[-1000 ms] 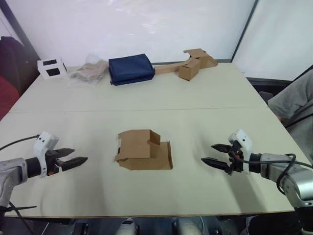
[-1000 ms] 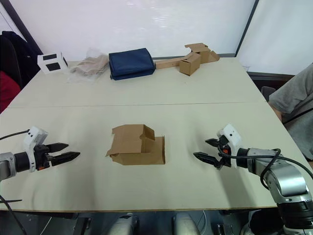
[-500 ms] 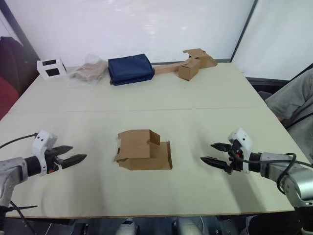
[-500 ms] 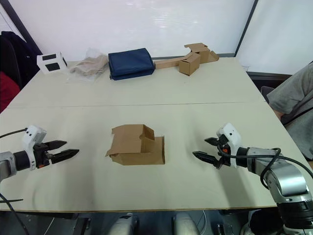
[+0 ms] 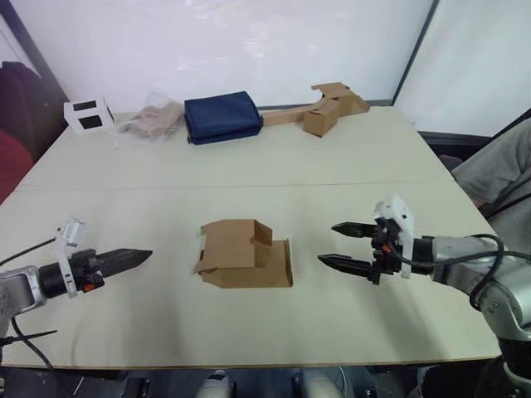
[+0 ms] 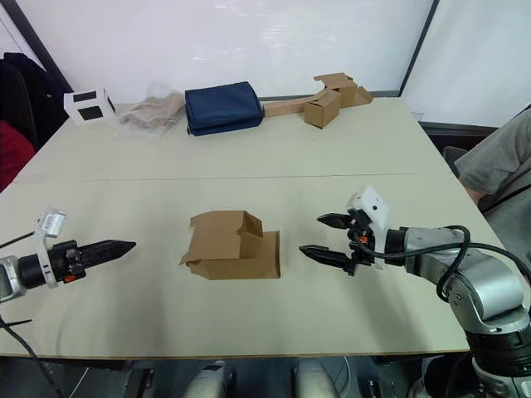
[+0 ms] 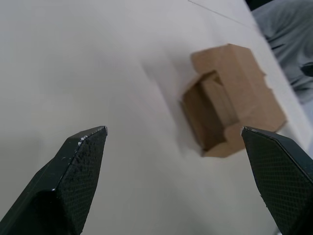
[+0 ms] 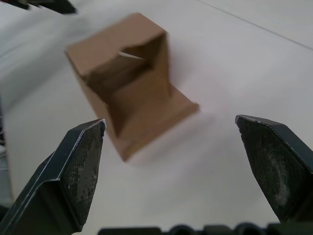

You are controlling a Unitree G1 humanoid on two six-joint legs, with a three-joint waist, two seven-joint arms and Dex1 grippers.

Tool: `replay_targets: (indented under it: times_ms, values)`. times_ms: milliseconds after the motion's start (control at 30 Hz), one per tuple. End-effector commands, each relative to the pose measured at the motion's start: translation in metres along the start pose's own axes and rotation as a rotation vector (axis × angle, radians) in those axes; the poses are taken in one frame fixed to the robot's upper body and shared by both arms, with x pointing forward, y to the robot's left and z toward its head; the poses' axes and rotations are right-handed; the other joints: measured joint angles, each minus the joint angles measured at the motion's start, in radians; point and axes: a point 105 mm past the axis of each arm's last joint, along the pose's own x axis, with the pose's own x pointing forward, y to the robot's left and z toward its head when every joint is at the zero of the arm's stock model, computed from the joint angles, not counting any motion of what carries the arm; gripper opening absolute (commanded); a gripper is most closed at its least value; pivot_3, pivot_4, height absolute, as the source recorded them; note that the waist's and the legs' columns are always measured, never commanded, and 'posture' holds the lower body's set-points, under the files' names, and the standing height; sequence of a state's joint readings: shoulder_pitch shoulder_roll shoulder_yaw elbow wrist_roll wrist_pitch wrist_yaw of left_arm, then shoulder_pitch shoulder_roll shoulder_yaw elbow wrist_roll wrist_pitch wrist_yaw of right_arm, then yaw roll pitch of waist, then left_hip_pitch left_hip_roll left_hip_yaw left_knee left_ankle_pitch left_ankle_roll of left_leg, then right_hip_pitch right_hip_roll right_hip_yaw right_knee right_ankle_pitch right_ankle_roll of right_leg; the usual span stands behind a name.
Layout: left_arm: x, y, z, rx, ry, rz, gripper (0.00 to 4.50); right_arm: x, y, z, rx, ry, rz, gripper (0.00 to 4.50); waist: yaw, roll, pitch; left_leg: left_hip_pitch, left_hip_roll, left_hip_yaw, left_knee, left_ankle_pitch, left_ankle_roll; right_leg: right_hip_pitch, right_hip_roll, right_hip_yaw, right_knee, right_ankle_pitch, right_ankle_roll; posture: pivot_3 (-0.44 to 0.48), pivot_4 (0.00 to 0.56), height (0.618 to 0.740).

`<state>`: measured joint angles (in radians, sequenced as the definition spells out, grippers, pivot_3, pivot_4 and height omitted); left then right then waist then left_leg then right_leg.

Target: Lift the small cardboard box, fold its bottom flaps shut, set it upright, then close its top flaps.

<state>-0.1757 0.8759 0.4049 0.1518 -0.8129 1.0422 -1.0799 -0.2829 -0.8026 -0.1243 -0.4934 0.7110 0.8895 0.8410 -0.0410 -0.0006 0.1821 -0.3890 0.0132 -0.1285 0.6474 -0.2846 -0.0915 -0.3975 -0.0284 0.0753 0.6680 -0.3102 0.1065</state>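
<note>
Across the table [image 5: 357, 157], both spread hands, left [image 5: 137, 257] and right [image 5: 332, 243], flank the small cardboard box [image 5: 245, 254], nothing between.

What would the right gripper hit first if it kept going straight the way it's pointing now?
Probably the small cardboard box: the open right gripper points at its open end, with bare table between them.

Both arms reach forward, low and roughly level; the left claw [image 5: 133, 256] points inward toward the right one, its fingers spread wide; the right claw [image 5: 336, 245] faces it, fingers parted and holding nothing.
</note>
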Motion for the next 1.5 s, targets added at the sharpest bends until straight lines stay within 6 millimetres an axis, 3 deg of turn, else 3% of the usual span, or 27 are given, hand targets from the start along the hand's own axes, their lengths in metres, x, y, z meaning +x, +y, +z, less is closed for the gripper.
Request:
replay_targets:
  times_ms: [33,233,467,800,1033,1167,1367,1500]
  values:
    - [0.028,-0.016,0.003,-0.019,0.019,-0.116,4.50,0.011,0.026,0.014,-0.032,-0.042,0.080,4.43,0.003,0.000,0.000,0.000,0.000,0.000,0.000,0.000,0.000,0.000,0.000,0.000,0.000,0.000,0.000,0.000,0.150,0.740]
    - [0.055,-0.025,-0.001,-0.080,0.055,-0.223,4.50,0.017,0.044,0.017,-0.055,-0.030,0.122,4.43,-0.007,-0.001,0.000,0.000,0.000,-0.001,0.001,0.000,0.000,-0.001,0.000,0.000,0.000,0.000,0.000,0.000,0.150,0.740]
    - [0.087,-0.032,-0.004,-0.090,0.136,-0.318,4.50,0.015,0.050,0.022,-0.080,-0.021,0.114,4.43,-0.003,-0.001,-0.001,0.000,-0.001,-0.001,0.001,0.000,0.000,0.000,0.000,-0.001,0.001,0.000,0.000,0.000,0.150,0.740]
    - [0.117,-0.041,-0.004,-0.113,0.180,-0.422,4.50,0.015,0.054,0.023,-0.079,-0.018,0.100,4.43,-0.002,-0.001,-0.001,0.000,0.000,-0.001,0.001,0.000,0.000,-0.001,0.001,-0.001,0.001,0.000,0.000,0.000,0.150,0.740]
    - [0.130,-0.049,0.005,-0.139,0.171,-0.475,4.50,0.012,0.070,0.021,-0.090,0.042,0.170,4.43,-0.005,-0.001,-0.001,-0.001,-0.001,-0.002,0.001,0.000,0.000,0.000,0.001,-0.001,0.001,0.000,0.000,0.000,0.150,0.740]
    - [0.130,-0.051,0.005,-0.143,0.174,-0.491,3.61,0.012,0.070,0.022,-0.102,0.046,0.162,4.50,-0.004,-0.001,-0.001,-0.001,0.000,-0.002,0.001,0.000,0.000,-0.001,0.001,-0.001,0.001,0.000,0.000,0.000,0.150,0.740]
    - [0.130,-0.053,0.007,-0.145,0.167,-0.504,1.26,0.013,0.069,0.020,-0.105,0.057,0.154,4.50,-0.002,-0.001,-0.001,-0.001,-0.001,-0.002,0.001,0.000,0.000,-0.001,0.001,-0.001,0.001,0.000,0.000,0.000,0.150,0.740]
    - [0.129,-0.056,0.007,-0.140,0.168,-0.519,0.05,0.013,0.068,0.018,-0.104,0.060,0.156,4.50,-0.003,-0.001,-0.001,-0.001,-0.001,-0.002,0.001,0.000,0.000,-0.001,0.001,-0.001,0.001,0.000,0.000,0.000,0.150,0.740]
